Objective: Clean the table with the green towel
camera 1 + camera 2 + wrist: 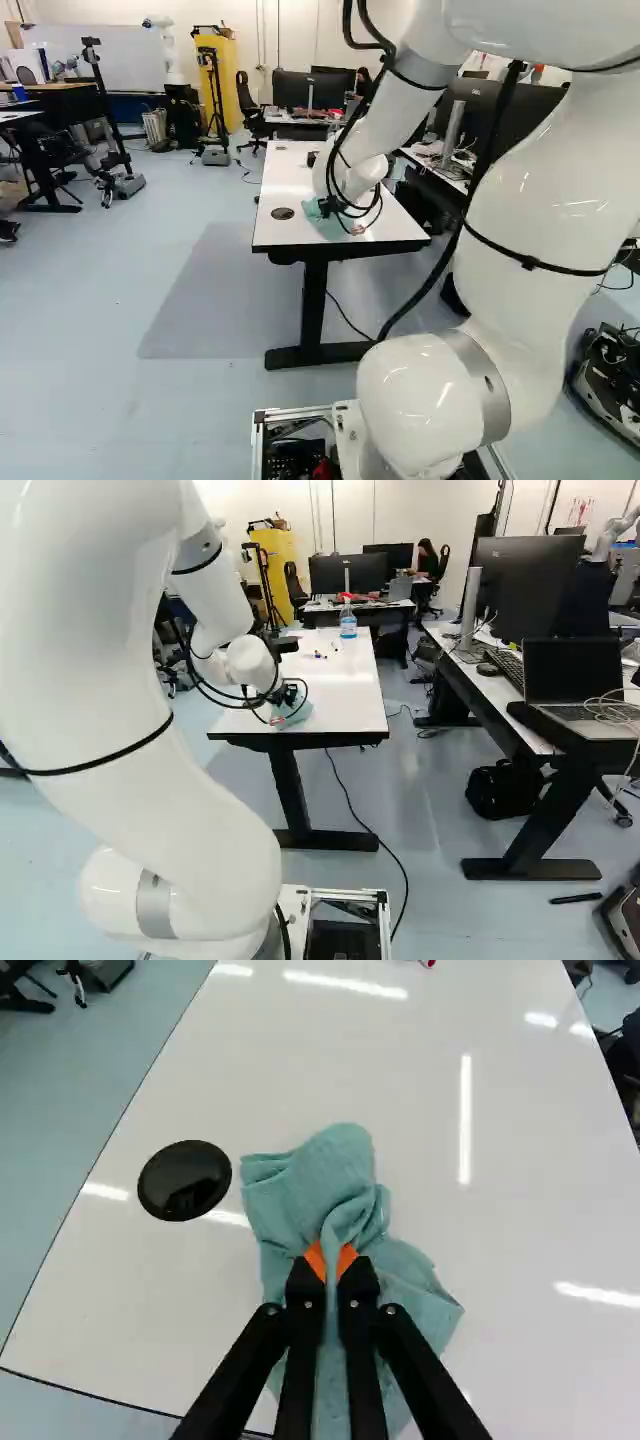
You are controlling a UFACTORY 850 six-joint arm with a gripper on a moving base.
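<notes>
Where the green towel point(340, 1175) lies: near end of the counter point(530, 1210), crumpled, beside the round black grommet point(185, 1180).
End effector point(331, 1260): clenched on a raised fold of the towel, cloth between both fingers.
Wipe: step in hand, by judgement; share of surface cleaned cannot be told.
Cloth contact: loose folds appear to rest on the surface; pressure beneath the fingertips is hard to judge. Light, even downforce advised, fingertips kept off the bare top.
Stroke: long, level, overlapping passes; slow reversals, lest the bunched cloth roll under.
Spray bottle point(348, 622), pens point(320, 656): farther along; strokes should stop short or skirt them.
</notes>
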